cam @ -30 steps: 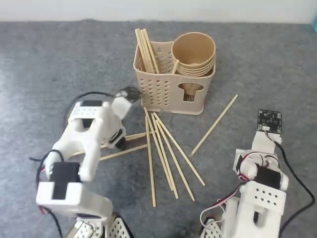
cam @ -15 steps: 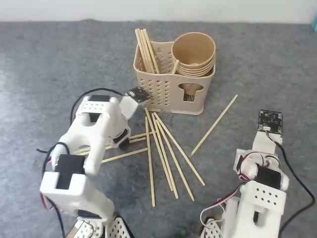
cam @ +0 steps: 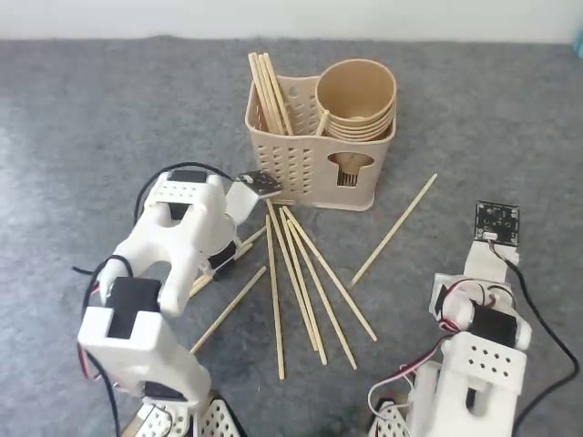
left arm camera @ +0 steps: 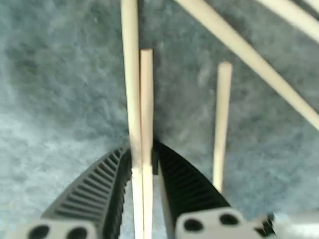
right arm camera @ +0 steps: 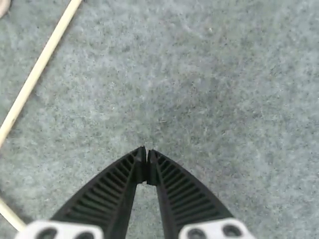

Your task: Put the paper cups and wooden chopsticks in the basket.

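The beige basket [cam: 301, 164] stands at the back with stacked paper cups [cam: 357, 96] in one compartment and several wooden chopsticks [cam: 269, 91] upright in the other. More chopsticks [cam: 305, 264] lie fanned on the carpet in front of it. My left gripper [left arm camera: 142, 164] is shut on two chopsticks [left arm camera: 141, 89] lying side by side between its jaws. From above, the left gripper [cam: 230, 255] sits low at the fan's left side. My right gripper [right arm camera: 146, 172] is shut on nothing above bare carpet.
A single chopstick [cam: 393, 229] lies to the right of the basket, and a chopstick [right arm camera: 40, 69] passes near the right gripper. The right arm [cam: 483, 319] is folded at the near right. Grey carpet lies open at left and far right.
The left arm has turned. The two chopsticks by its gripper have swung from nearly crosswise to a diagonal. The right arm has not moved.
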`<action>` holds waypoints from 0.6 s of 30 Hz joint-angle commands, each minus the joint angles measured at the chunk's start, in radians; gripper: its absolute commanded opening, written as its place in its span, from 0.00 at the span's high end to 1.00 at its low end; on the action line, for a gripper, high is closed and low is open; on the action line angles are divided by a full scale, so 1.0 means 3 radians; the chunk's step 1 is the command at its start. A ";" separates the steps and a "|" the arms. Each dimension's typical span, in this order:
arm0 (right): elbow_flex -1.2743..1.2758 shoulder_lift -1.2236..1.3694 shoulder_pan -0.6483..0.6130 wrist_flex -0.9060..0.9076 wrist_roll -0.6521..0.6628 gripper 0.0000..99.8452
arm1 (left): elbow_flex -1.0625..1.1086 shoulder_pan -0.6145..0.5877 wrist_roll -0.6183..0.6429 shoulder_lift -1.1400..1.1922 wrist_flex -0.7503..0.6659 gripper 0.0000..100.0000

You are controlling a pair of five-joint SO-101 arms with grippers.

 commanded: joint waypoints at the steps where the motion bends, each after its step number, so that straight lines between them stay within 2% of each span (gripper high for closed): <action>1: -0.0020 -0.0064 0.0033 -0.0013 -0.0041 0.99 | -0.0151 -0.0061 -0.0031 -0.0240 0.0302 0.99; 5: -0.0020 -0.0064 0.0038 -0.0013 -0.0041 0.99 | -0.0202 -0.0153 -0.0061 -0.0655 0.0517 0.99; 12: -0.0020 -0.0064 0.0038 -0.0013 -0.0041 0.99 | -0.0427 -0.0552 -0.0363 -0.1325 0.1033 0.99; 18: -0.0020 -0.0064 0.0038 -0.0013 -0.0041 0.99 | -0.0795 -0.0977 -0.0414 -0.1662 0.1084 0.99</action>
